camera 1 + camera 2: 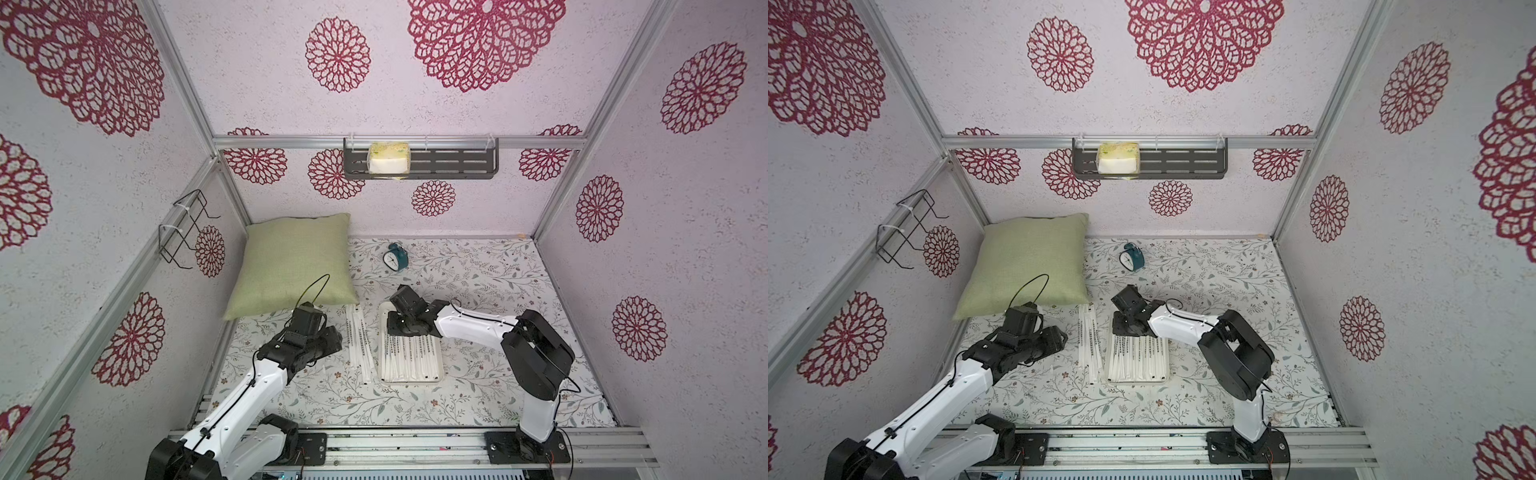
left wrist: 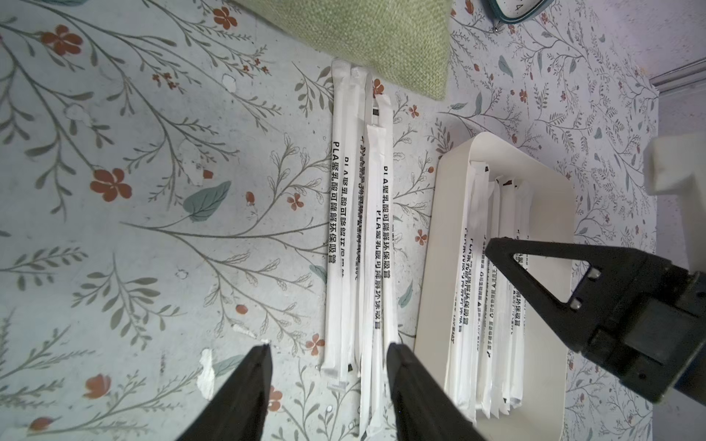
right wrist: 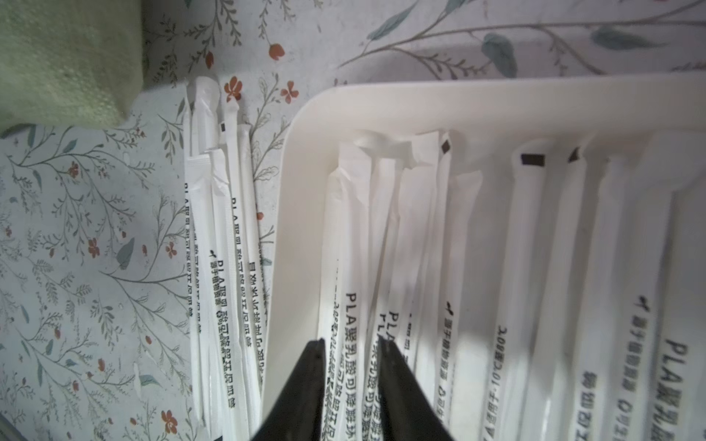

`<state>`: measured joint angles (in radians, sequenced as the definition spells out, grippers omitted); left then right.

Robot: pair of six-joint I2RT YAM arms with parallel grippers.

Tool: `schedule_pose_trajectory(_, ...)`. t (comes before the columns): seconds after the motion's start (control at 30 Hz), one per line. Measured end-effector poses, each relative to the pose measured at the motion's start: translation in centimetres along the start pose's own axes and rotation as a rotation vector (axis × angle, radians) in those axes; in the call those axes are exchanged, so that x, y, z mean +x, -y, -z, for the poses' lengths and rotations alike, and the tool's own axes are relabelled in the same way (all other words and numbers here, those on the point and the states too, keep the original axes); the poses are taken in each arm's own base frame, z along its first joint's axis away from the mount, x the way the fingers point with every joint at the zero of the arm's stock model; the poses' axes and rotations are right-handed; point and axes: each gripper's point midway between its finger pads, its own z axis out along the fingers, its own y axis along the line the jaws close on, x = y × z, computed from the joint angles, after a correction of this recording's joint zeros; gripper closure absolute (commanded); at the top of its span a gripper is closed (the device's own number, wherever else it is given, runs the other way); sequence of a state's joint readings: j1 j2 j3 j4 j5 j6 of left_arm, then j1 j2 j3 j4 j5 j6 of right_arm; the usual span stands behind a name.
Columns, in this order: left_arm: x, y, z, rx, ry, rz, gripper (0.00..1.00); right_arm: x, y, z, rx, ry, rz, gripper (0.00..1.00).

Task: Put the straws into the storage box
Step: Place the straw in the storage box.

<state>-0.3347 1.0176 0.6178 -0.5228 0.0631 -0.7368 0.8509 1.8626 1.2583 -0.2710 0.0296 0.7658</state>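
White paper-wrapped straws (image 2: 359, 229) lie in a loose bundle on the table (image 2: 153, 229), just beside the box (image 2: 439, 248) and parallel to its long side, probably so that each can be carried across without turning. Many more are laid lengthwise inside the box. The left gripper (image 2: 328, 347) is poised by the bundle, jaws partly open and empty; contact with the straws cannot be told. The right gripper (image 3: 351, 343) is set low in the box, jaws parted narrowly over several straws, which appear loose rather than pinched.
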Motion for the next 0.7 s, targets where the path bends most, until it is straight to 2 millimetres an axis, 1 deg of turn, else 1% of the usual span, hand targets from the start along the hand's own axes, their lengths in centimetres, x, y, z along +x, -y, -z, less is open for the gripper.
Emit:
schedule_pose_trajectory(0.13, -0.7, 0.4, -0.4, -0.015, -0.008, -0.010, 0.46, -1.6, -0.5, 1.5, 0.018, 0.053, 0.019, 0.65)
schedule_pose_trajectory(0.27, -1.3, 1.0, -1.5, -0.030, -0.026, -0.032, 0.46, -3.0, -1.2, 4.1, -0.009, 0.114, 0.031, 0.69)
schedule_pose_trajectory(0.33, -1.2, 1.2, -2.4, -0.041, -0.045, -0.047, 0.46, -3.2, -1.4, 5.4, -0.030, 0.137, 0.030, 0.70)
schedule_pose_trajectory(0.4, -0.7, 1.4, -3.4, -0.051, -0.072, -0.067, 0.46, -2.9, -1.3, 6.1, -0.044, 0.143, 0.029, 0.72)
schedule_pose_trajectory(0.47, -0.2, 1.6, -4.3, -0.063, -0.093, -0.085, 0.46, -2.2, -1.3, 5.9, -0.053, 0.133, 0.031, 0.74)
schedule_pose_trajectory(0.57, 0.4, 1.8, -5.2, -0.075, -0.115, -0.105, 0.46, -0.5, -1.4, 4.8, -0.068, 0.091, 0.029, 0.78)
schedule_pose_trajectory(0.63, 0.5, 1.8, -5.4, -0.078, -0.117, -0.108, 0.46, 0.4, -1.9, 3.9, -0.094, 0.060, 0.022, 0.80)
schedule_pose_trajectory(0.7, 0.3, 1.9, -5.5, -0.074, -0.108, -0.108, 0.46, 0.9, -2.7, 2.9, -0.125, 0.039, 0.011, 0.80)
